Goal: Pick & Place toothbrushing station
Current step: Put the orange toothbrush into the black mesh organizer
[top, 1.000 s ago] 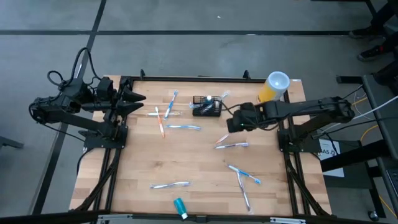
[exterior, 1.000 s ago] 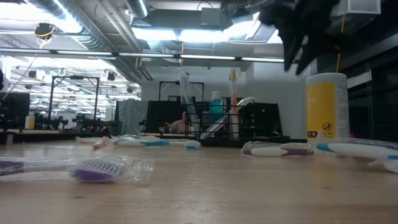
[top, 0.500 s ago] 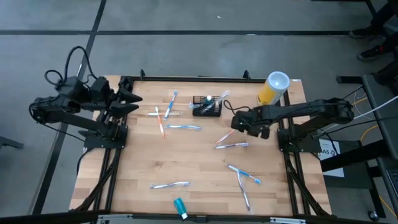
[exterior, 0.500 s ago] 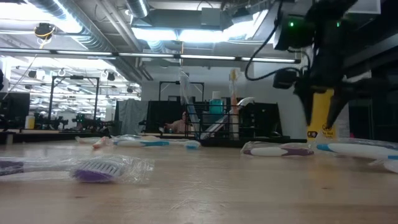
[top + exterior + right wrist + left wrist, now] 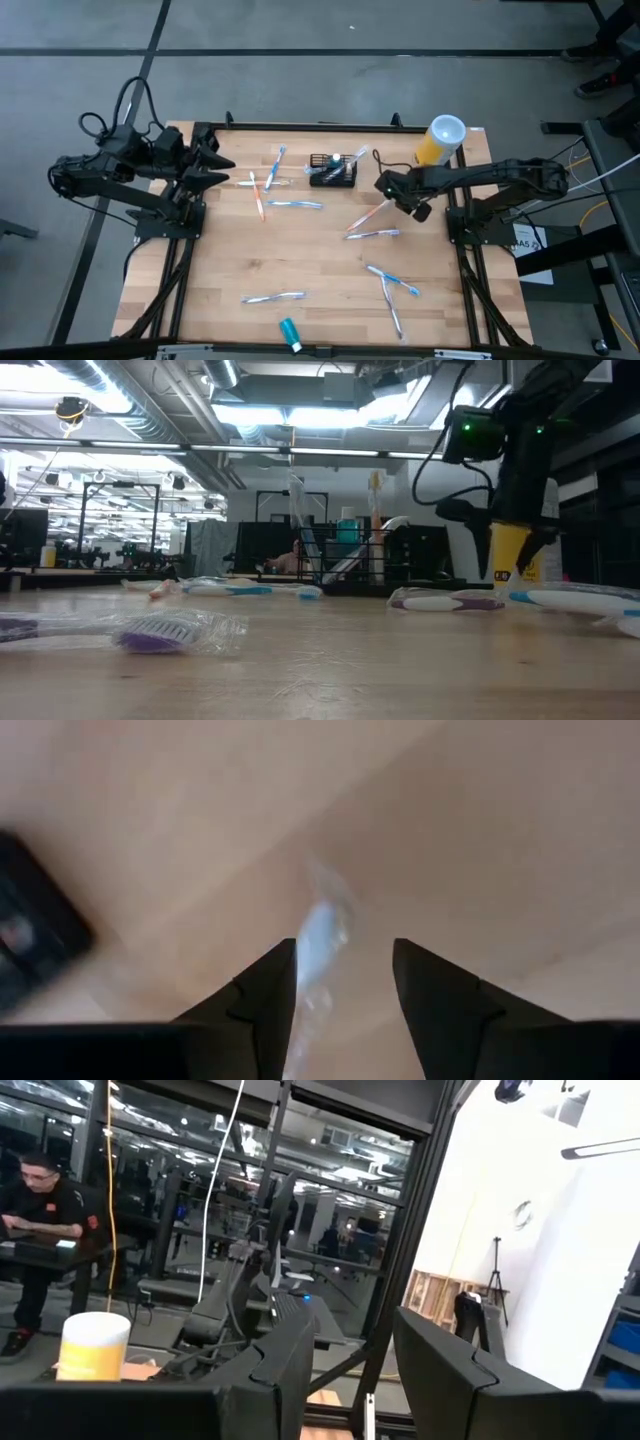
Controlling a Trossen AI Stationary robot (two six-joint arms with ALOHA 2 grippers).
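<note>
The toothbrushing station, a small black wire-mesh caddy, stands on its base at the table's far middle with a few brushes upright in it; it also shows in the low view and the right wrist view. My right gripper is open, pointing down just right of the caddy, a little above the table. A wrapped toothbrush lies on the wood below, between the fingers. My left gripper is open and empty at the table's far left.
A yellow canister with a white lid stands at the far right corner, behind my right gripper in the low view. Several wrapped toothbrushes lie scattered over the table. A teal tube lies at the near edge.
My right gripper has come down toward the table beside the caddy and has tipped from slanting downward to pointing nearly straight down. It stays open.
</note>
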